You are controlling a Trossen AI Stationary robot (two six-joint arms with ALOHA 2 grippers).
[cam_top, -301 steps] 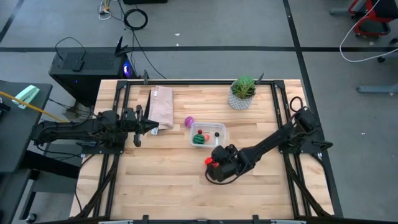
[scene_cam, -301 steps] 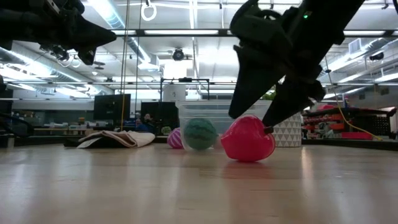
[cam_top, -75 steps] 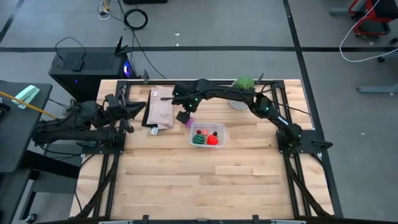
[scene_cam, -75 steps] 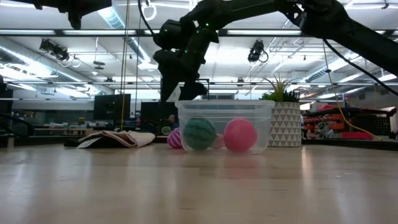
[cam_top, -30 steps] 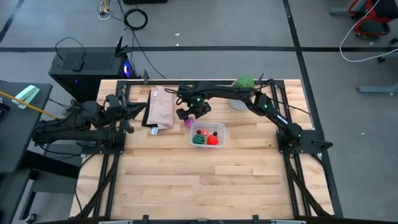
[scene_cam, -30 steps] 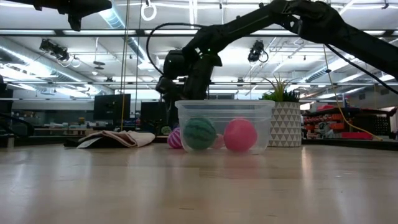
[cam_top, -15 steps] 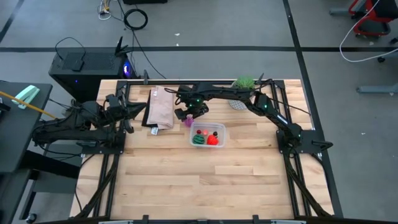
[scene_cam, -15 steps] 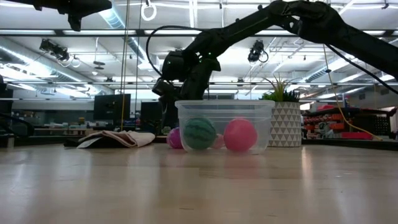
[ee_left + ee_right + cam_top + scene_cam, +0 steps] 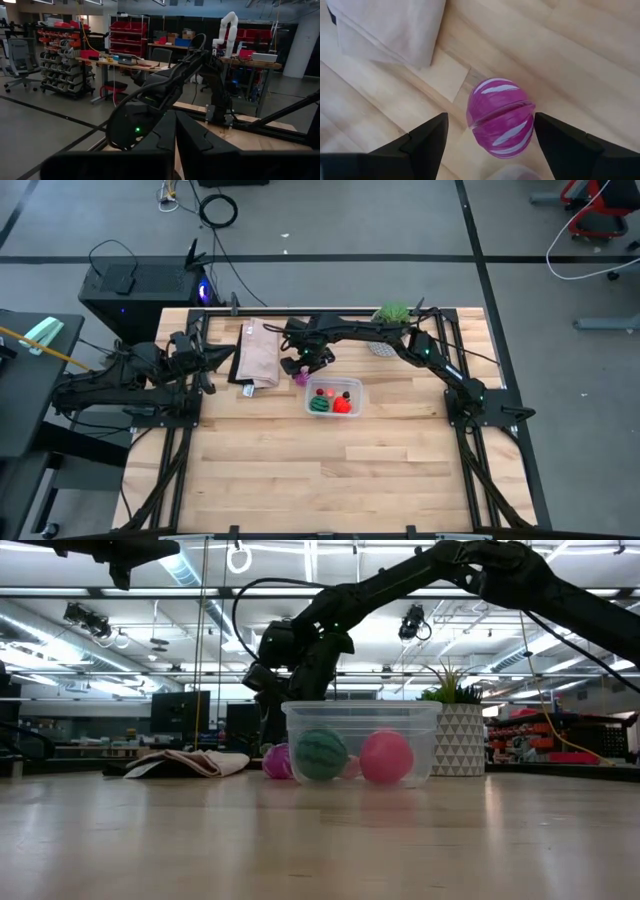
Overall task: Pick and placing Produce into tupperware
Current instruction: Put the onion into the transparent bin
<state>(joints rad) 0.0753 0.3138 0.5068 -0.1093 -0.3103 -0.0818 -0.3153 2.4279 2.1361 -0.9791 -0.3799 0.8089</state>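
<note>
One piece out: purple ball (image 9: 301, 378) on the table, left of the tub (image 9: 358, 392), upper centre of the high view.
Left gripper: (image 9: 222, 354) left of frame, parked above the table edge by the bag (image 9: 260, 352), fingers pressed together, holding nothing, well apart from the ball.
Bag: tan, flat, just left of the ball; a corner shows in the right wrist view.
Right gripper: (image 9: 300, 366) upper centre, arm reaching in from the right, jaws spread, straddling the ball; nothing gripped yet as far as I can tell.
Key relation: ball (image 9: 500, 117) sits straight ahead between the two fingers (image 9: 427, 138), gaps both sides, a bit nearer one finger; round, so no long axis to line up.
Nearer arm: right, by far.
Tub contents: green ball (image 9: 322, 754), red piece (image 9: 343, 405), small bits; low view shows a pink-red round one (image 9: 386, 757) beside the green.
Tub vs ball: ball just outside the tub's left wall, near, contact can't tell.
Next move, judged: close on the ball, lift, carry right over the rim.
Risk: ball rolling off toward the bag if one finger hits first.
</note>
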